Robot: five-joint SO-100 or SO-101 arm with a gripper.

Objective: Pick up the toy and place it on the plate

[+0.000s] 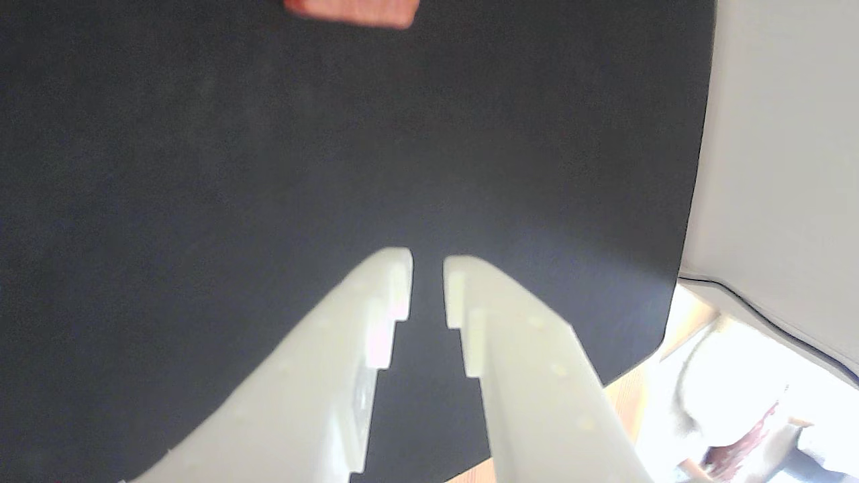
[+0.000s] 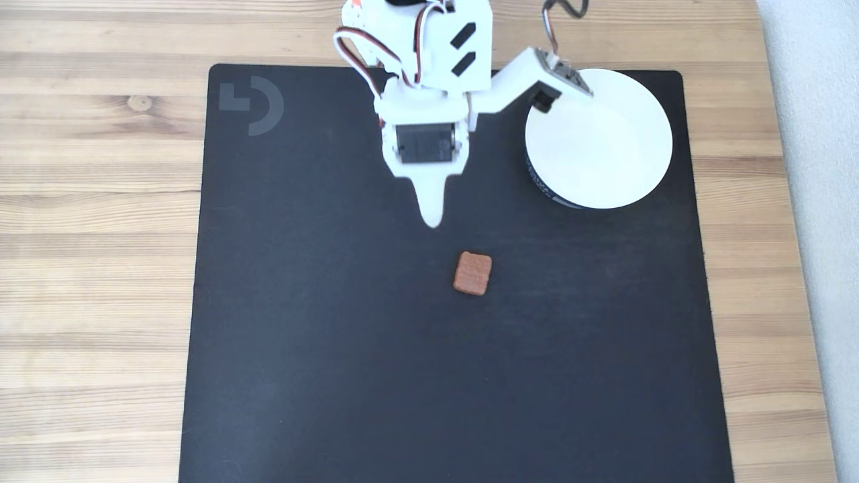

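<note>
Reddish-brown toy (image 2: 472,273) lies flat on the black mat (image 2: 335,335), just below the gripper (image 2: 431,221) in the fixed view. Wrist view: the 2 fingers (image 1: 376,302) stand slightly parted, holding nothing. White plate (image 2: 604,144) sits at upper right.

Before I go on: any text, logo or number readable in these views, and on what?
No readable words or numbers.
Mat: a grey logo mark in its top-left corner in the fixed view, a square notch beside a half ring; no letters.
Plate: print on the dark band around its side, too small to read.
</note>
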